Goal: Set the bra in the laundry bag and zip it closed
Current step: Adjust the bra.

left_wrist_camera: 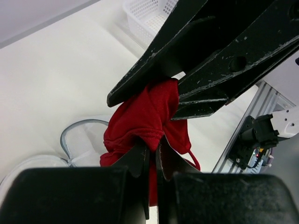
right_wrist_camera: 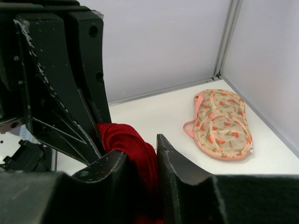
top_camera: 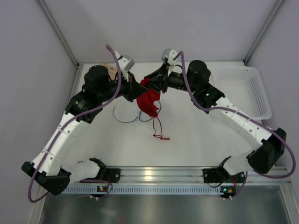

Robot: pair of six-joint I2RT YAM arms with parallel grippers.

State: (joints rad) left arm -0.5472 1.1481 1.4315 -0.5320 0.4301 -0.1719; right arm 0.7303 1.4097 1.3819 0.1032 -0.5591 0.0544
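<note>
Position: both my arms meet over the far middle of the counter [top_camera: 196, 140], and my two sets of jaws face each other closely.

Left jaws: closed tight on a fold of the bra [top_camera: 148, 103], a red garment bunched into a loose bundle. The fabric is pinched right at the tips.

Right jaws: closed on the upper part of the same garment, with red cloth filling the narrow gap between them.

Bra: held off the counter between the two grips. It hangs as a pouch, with a thin strap [top_camera: 158, 130] trailing down towards the near side, and the strap's end appears to rest on the counter.

Laundry bag [left_wrist_camera: 81, 140]: white, with a grey rim, lying flat on the counter beneath the bra and a little to its left. I cannot tell whether its mouth is open, and I see no zip.

Other items: a peach floral padded piece [right_wrist_camera: 222, 123] lies at the far left corner, well apart from the bag. A white basket [top_camera: 247, 88] stands at the far right.

Progress, in my judgement: the bra is picked up and brought over the bag, but no part of it is inside. Lowering it in, tucking the strap after it and closing the zip all remain to be done.
</note>
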